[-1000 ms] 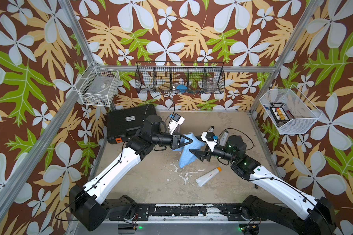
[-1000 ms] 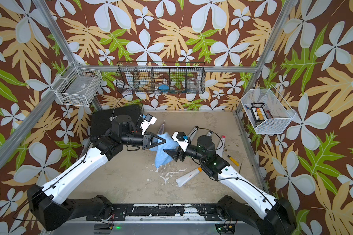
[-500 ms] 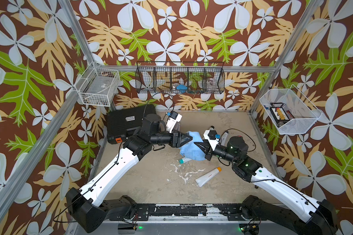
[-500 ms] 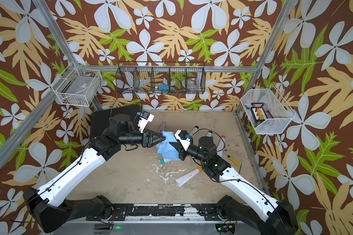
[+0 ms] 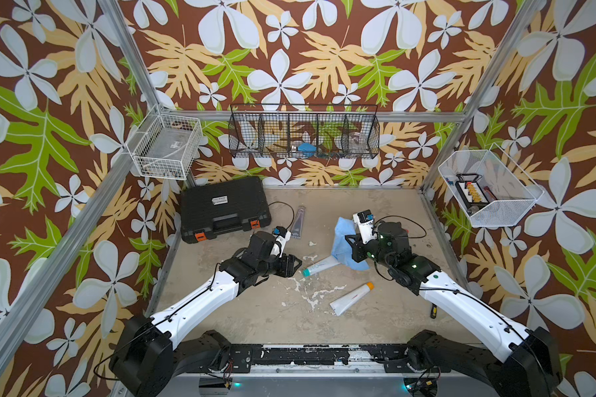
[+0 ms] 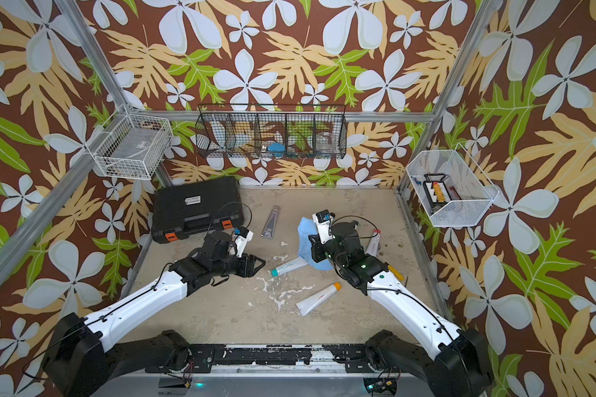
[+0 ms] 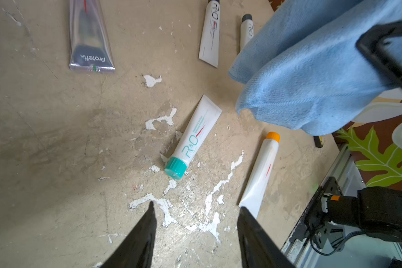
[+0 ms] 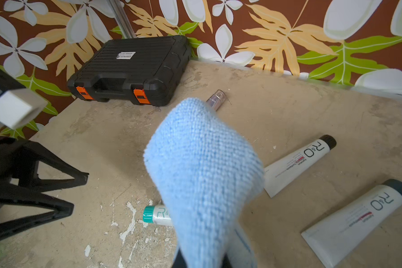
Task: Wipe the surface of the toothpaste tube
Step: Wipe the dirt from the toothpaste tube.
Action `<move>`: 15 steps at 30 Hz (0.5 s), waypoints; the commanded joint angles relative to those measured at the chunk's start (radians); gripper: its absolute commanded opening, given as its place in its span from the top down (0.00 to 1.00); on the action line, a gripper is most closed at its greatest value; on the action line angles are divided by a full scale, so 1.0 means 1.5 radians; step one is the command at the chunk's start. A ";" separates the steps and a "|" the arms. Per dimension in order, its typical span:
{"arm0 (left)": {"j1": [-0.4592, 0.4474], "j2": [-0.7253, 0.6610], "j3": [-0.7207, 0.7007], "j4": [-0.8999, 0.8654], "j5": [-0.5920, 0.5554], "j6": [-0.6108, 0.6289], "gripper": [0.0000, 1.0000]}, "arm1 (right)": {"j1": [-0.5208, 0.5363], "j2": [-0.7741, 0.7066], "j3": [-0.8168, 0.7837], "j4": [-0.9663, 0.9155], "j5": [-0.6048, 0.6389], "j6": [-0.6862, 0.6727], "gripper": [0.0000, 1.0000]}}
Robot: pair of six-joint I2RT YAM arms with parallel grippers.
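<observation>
Six tubes on the desk (image 5: 255, 309), folks: one teal-cap tube (image 7: 195, 137), one orange-cap tube (image 7: 261, 174), one red-cap tube, one silver tube (image 7: 91, 39), two dark-cap tubes (image 8: 297, 164) (image 8: 355, 220). One blue cloth (image 7: 311, 69). One black case (image 5: 225, 206). Three wall baskets: two white baskets (image 5: 166, 147) (image 5: 489, 192), one black basket (image 5: 303, 135).

A robot test cell in a lab, not a lived-in room. Aluminium frame posts (image 5: 135, 58) box in a worn beige tabletop (image 5: 324, 209), and leaf-and-flower wallpaper (image 5: 272, 79) covers three walls. Wire baskets hang above the tabletop's edges: a white basket (image 5: 166, 147) over the left, a long black divided basket (image 5: 303, 134) over the far, a white mesh bin (image 5: 489, 189) over the right. A black tool case (image 5: 224, 206) sits in the far left corner. A left robot arm (image 5: 200, 299) and a right robot arm (image 5: 461, 302) rise from a black rail (image 5: 300, 354) along the near edge.
</observation>
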 commanded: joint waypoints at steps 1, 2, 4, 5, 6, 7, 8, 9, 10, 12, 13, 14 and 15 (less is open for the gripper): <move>-0.026 0.013 -0.051 0.174 -0.044 0.045 0.42 | 0.000 0.019 0.010 -0.040 -0.001 0.023 1.00; -0.031 0.020 -0.076 0.214 -0.050 0.054 0.42 | -0.001 0.024 0.008 -0.043 -0.010 0.024 1.00; -0.034 0.035 -0.108 0.266 -0.044 0.064 0.41 | -0.001 0.035 0.006 -0.043 -0.018 0.032 1.00; -0.039 0.043 -0.111 0.271 -0.045 0.074 0.41 | -0.001 0.040 0.005 -0.042 -0.024 0.032 1.00; -0.046 0.054 -0.112 0.275 -0.056 0.085 0.40 | -0.001 0.046 0.004 -0.041 -0.027 0.034 1.00; -0.052 0.064 -0.110 0.274 -0.074 0.098 0.40 | -0.001 0.052 0.005 -0.042 -0.027 0.036 1.00; -0.057 0.076 -0.110 0.276 -0.095 0.114 0.40 | -0.001 0.059 0.007 -0.043 -0.029 0.036 1.00; -0.058 0.086 -0.114 0.286 -0.102 0.127 0.40 | -0.001 0.067 0.010 -0.044 -0.035 0.036 1.00; -0.059 0.093 -0.116 0.293 -0.105 0.136 0.40 | -0.001 0.074 0.015 -0.045 -0.039 0.036 1.00; -0.059 0.109 -0.110 0.294 -0.106 0.159 0.40 | -0.001 0.095 0.031 -0.057 -0.052 0.030 1.00; -0.059 0.118 -0.105 0.294 -0.106 0.169 0.40 | 0.000 0.103 0.039 -0.064 -0.056 0.031 1.00; -0.059 0.130 -0.100 0.292 -0.102 0.180 0.40 | 0.000 0.113 0.045 -0.067 -0.057 0.032 1.00; -0.059 0.141 -0.093 0.290 -0.098 0.191 0.40 | -0.001 0.120 0.049 -0.068 -0.058 0.034 1.00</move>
